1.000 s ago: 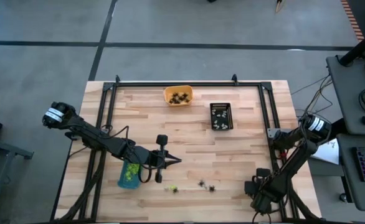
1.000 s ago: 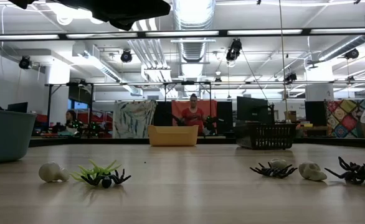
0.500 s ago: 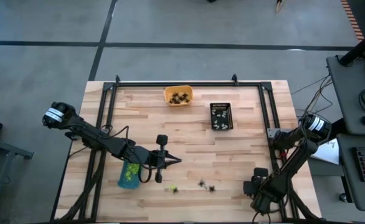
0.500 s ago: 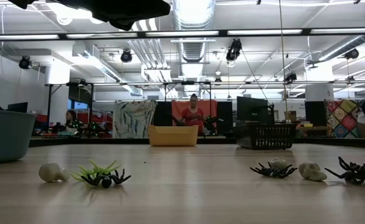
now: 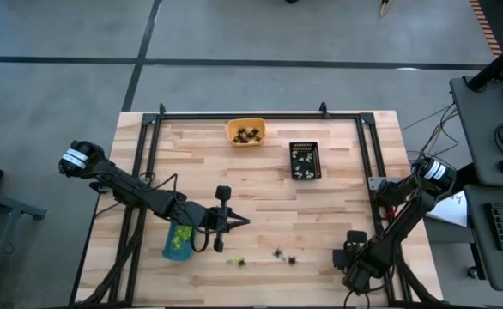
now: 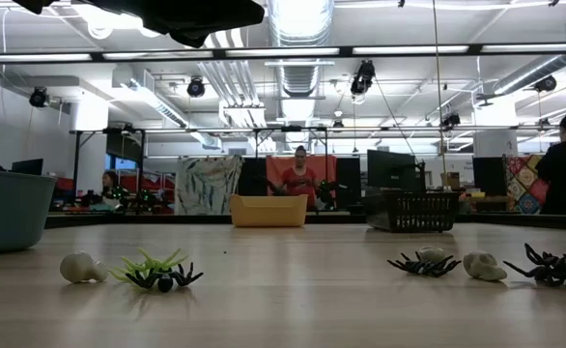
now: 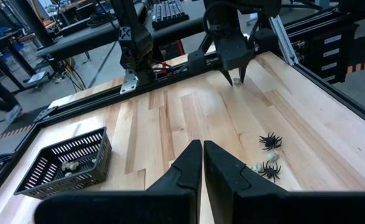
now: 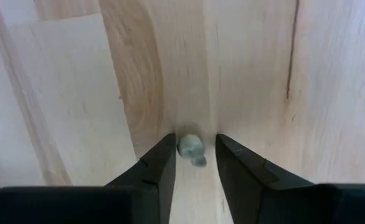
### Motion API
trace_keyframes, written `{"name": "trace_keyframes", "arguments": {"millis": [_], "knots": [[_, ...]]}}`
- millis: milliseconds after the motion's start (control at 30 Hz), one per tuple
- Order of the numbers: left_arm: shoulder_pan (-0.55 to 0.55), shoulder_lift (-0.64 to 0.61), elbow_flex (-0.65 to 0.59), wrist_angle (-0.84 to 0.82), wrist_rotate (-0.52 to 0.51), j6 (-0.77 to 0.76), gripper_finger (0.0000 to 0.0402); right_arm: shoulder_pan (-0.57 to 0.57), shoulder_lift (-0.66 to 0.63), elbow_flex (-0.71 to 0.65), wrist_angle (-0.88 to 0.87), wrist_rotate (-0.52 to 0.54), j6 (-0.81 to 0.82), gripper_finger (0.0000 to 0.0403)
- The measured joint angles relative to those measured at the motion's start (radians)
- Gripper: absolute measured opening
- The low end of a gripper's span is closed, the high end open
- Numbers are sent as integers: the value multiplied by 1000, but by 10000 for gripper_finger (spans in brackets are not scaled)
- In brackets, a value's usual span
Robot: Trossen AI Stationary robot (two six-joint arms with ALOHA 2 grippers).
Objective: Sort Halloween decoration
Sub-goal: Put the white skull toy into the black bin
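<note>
My right gripper (image 8: pixel 195 163) points down at the table's near right (image 5: pixel 352 247), open, one finger on either side of a small whitish decoration (image 8: pixel 190 148) lying on the wood; whether a finger touches it I cannot tell. My left gripper (image 7: pixel 202 149) hovers shut and empty near the blue tray (image 5: pixel 176 242), which holds lime-green pieces. More decorations lie near the front edge: a green one (image 5: pixel 237 259), black spiders (image 5: pixel 284 255) (image 7: pixel 270 140) and a whitish piece (image 7: pixel 257 167).
The orange tray (image 5: pixel 245 132) and the black basket tray (image 5: pixel 304 160) stand at the far middle, each with pieces inside. A black metal frame (image 5: pixel 234 116) rims the table. A person (image 6: pixel 565 174) stands beyond the table on the right in the low view.
My right gripper has swung slightly toward the table's left while staying low over the wood. In the low view a person has walked into sight at the right, beyond the table. The decorations lie as before.
</note>
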Motion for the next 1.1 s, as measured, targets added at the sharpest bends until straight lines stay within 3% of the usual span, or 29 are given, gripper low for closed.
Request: {"name": "trace_keyframes", "arguments": {"millis": [367,633,733,933,1100], "knots": [[0,0,0,0,0,0,0,1,-2,1,4,-2,-2,38],[0,0,0,0,0,0,0,-32,-50,7,8,7,81,30],[0,0,0,0,0,0,0,-60,-92,26,10,103,103,30],[0,0,0,7,0,-8,0,-157,-176,85,49,417,81,27],[0,0,0,10,0,-8,0,-309,-216,108,177,525,-87,26]]}}
